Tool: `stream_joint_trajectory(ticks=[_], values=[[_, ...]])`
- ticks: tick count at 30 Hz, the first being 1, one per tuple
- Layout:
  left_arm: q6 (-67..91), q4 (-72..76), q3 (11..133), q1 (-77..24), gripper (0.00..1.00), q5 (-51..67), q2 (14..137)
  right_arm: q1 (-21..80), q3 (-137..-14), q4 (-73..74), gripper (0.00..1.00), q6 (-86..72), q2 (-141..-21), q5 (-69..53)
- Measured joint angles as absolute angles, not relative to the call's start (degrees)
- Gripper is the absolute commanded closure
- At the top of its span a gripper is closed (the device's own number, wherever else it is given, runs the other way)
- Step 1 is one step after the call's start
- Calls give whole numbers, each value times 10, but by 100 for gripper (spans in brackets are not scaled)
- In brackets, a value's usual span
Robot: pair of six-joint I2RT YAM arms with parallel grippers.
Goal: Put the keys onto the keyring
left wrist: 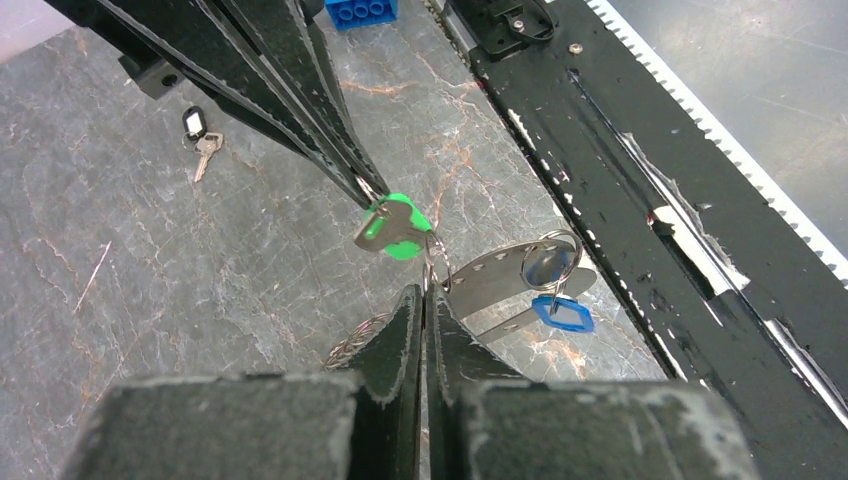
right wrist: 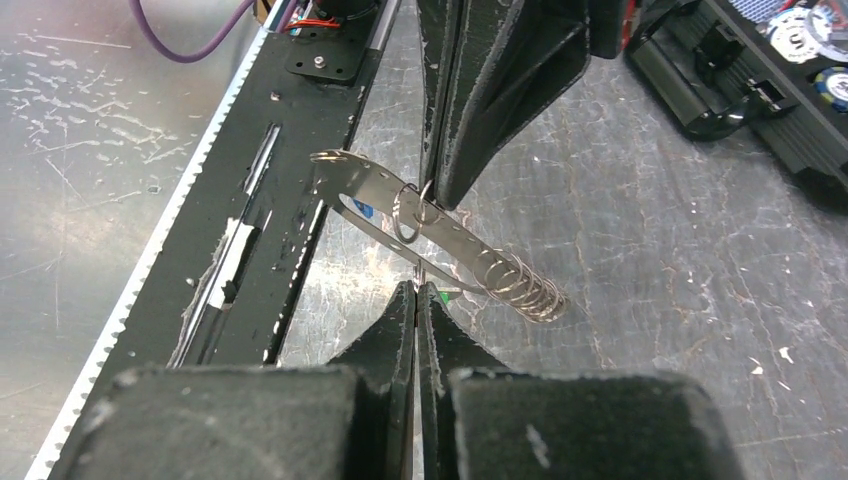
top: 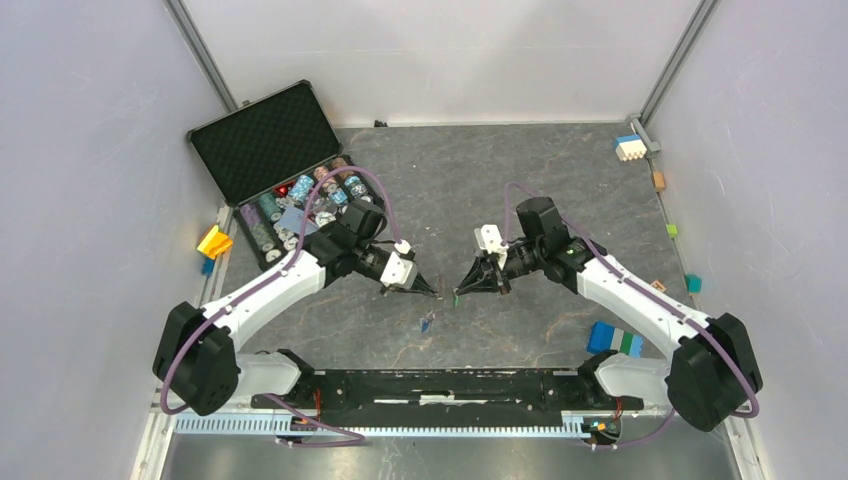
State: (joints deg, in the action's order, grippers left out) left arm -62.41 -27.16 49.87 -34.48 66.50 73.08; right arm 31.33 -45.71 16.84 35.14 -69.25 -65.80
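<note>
Step in hand: threading green key (left wrist: 393,226) onto keyring (right wrist: 470,255), held mid-air over table (left wrist: 150,260) ctr.

L end effector (left wrist: 424,298) pressed together, pinching keyring. R end effector (right wrist: 417,293) pressed together on green key, coming in from 10-11 o'clock in left wrist view.

Blue key (left wrist: 562,313) hangs at 4 o'clock, prob. already on keyring. Black key (left wrist: 198,130) lies on table at 10 o'clock, well apart.

Next: R needs to work green key's small ring fully onto keyring w/o L slipping; black key after.

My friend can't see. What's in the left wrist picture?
The left tool grips the keyring; the right tool holds the green key beside it. A blue key hangs on the keyring; a black key lies apart.
</note>
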Motion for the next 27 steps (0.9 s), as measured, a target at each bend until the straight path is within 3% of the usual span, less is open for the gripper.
stream_joint_trajectory(ticks=[27], values=[[-538,-173,470,-346,98,660,731,364,-457,112,100,307,-730,-623]])
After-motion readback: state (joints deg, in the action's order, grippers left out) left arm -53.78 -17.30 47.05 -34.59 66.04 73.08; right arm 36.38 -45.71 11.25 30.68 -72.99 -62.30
